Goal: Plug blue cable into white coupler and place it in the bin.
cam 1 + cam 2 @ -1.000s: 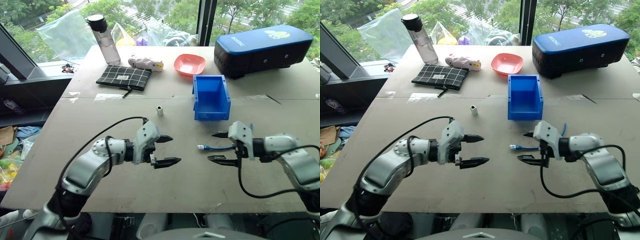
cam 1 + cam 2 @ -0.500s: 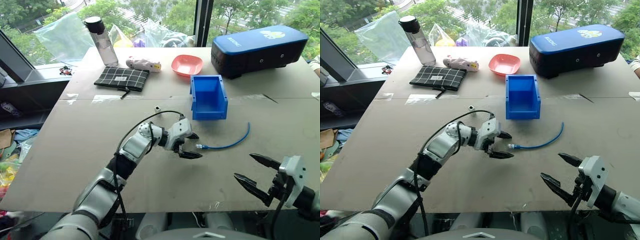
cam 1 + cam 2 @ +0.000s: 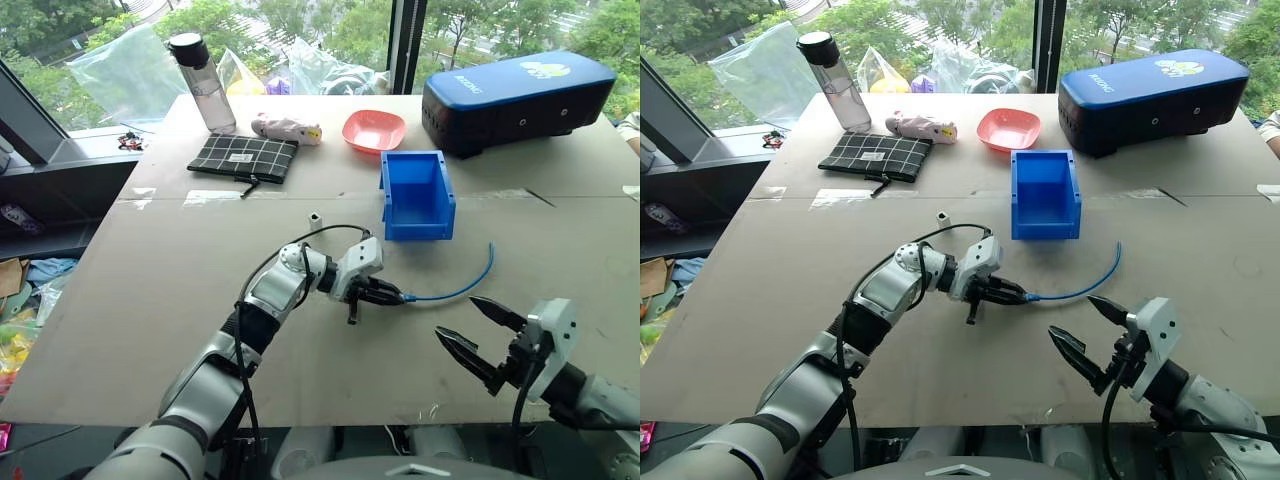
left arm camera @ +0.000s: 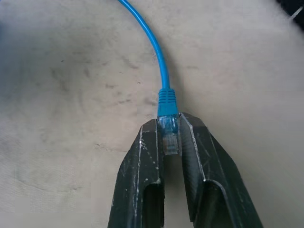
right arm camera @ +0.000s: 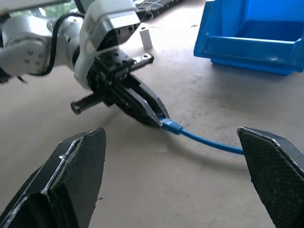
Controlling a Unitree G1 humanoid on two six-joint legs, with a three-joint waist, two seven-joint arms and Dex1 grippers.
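Note:
The light-blue cable [image 3: 455, 290] curves across the grey table in front of the blue bin [image 3: 417, 194]. My left gripper [image 3: 398, 297] is shut on the clear plug at the cable's near end [image 4: 169, 132]; both fingers [image 4: 145, 156] pinch it low over the table. The small white coupler [image 3: 316, 218] stands upright on the table, left of the bin and behind my left forearm. Toward the table's front right, my right gripper [image 3: 470, 328] hangs open and holds nothing, short of the cable. In the right wrist view, the left gripper [image 5: 161, 121] and the bin [image 5: 247, 31] show between the spread right fingers.
At the back of the table stand a large dark-blue case [image 3: 515, 88], a pink bowl [image 3: 373, 128], a checked pouch [image 3: 246, 155], a small plush toy [image 3: 285, 127] and a water bottle [image 3: 203, 80]. A window lies beyond the far edge.
My left gripper has shut on the cable's plug, which lay just beyond its open fingers half a second ago. The right gripper, still open, has drawn back from the cable to the table's front right.

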